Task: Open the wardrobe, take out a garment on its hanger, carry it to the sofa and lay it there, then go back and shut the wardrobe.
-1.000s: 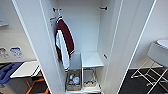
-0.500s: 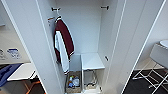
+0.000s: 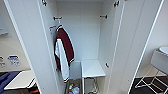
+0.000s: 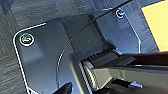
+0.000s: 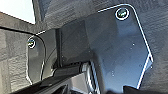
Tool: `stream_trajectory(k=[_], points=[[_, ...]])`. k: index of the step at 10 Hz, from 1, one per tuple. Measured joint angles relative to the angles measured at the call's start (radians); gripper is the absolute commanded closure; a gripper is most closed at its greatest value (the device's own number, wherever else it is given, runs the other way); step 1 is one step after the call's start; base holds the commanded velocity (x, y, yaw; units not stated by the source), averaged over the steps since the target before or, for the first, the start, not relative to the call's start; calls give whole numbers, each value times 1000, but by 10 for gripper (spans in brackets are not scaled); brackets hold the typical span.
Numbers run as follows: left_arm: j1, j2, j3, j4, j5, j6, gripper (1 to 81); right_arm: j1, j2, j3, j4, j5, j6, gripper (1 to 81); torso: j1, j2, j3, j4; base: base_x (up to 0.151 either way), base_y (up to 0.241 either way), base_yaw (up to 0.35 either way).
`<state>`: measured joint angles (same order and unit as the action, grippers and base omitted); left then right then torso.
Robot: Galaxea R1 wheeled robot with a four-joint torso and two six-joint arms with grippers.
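Wardrobe [image 3: 130, 45] stood with both doors open and filled more of the head view than a second before, so the robot had come nearer. Only a maroon jacket [image 3: 63, 51] hung inside. Gripper fingers: I cannot tell their state.

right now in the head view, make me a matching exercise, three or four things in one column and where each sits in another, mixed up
Things:
1. maroon jacket
2. white shelf
3. wardrobe door
4. bottles

Places:
a. swung open on the right side
b. hanging near the wardrobe's left inner wall
c. on the wardrobe floor, below the jacket
d. low inside, right of the jacket

Pairs: 1-b, 2-d, 3-a, 4-c
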<state>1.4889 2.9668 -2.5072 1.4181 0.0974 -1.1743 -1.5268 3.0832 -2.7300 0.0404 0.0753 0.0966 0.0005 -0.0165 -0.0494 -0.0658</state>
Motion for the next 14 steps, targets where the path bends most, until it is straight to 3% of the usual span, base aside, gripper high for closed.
stream_trajectory(k=[2, 8, 12, 14], points=[[14, 0, 0, 0, 0, 0, 10, -13, 0, 0, 0, -6, 0, 10, -1, -1, 56, 0, 32, 0, 0], [19, 0, -3, -22, 1, -12, 10, -19, 0, -2, 0, -9, 0, 10, -2, -2, 69, 0, 0, 0, 0], [20, -16, -22, -257, 28, -26, 10, -19, 0, -4, 0, -9, 0, 10, -2, -2, 70, 0, 0, 0, 0], [20, -7, -22, -291, 61, 128, 10, -17, 0, -4, 0, -9, 0, 10, -2, -2, 70, 0, 0, 0, 0]])
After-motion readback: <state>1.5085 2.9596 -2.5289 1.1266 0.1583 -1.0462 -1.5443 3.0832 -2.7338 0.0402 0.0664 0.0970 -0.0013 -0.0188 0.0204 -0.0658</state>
